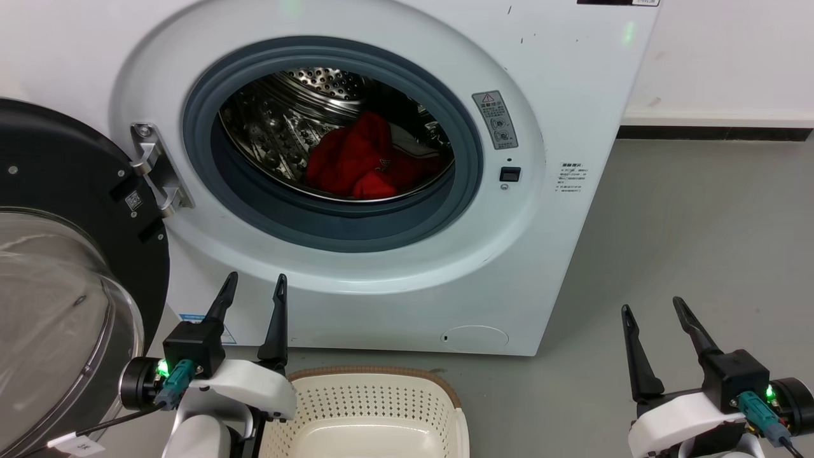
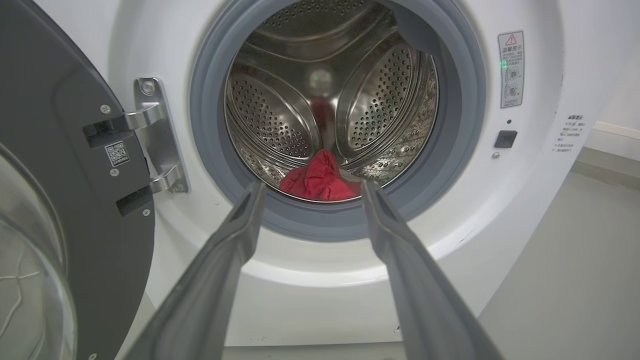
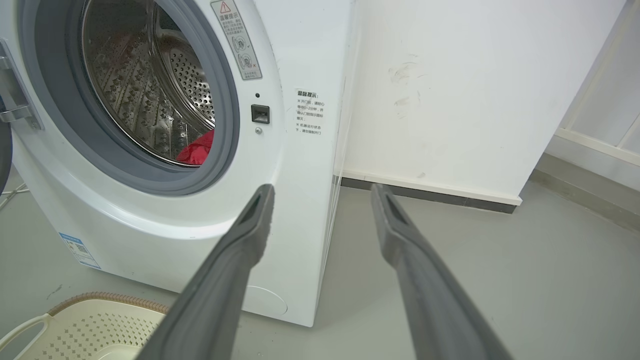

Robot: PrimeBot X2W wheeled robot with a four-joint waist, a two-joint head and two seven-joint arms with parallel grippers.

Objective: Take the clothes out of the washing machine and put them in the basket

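The washer (image 1: 572,242) stood with its door (image 1: 63,165) open on the robot's left, hinged clear of the porthole so that an arm could reach straight into the drum (image 1: 305,83). The basket (image 1: 381,371) sat on the floor just in front of the washer, below the opening and between the arms, probably so the load would have only a short way to travel. The left gripper (image 1: 256,277) hung low before the washer, jaws spread wide and holding nothing. Its wrist view looked between the fingers into the drum, which suggested it was lined up for the reach. The right gripper (image 1: 652,303), also wide and empty, sat off to the side over bare floor. The jersey (image 1: 356,159) lay bunched at the bottom of the drum, not yet grasped.
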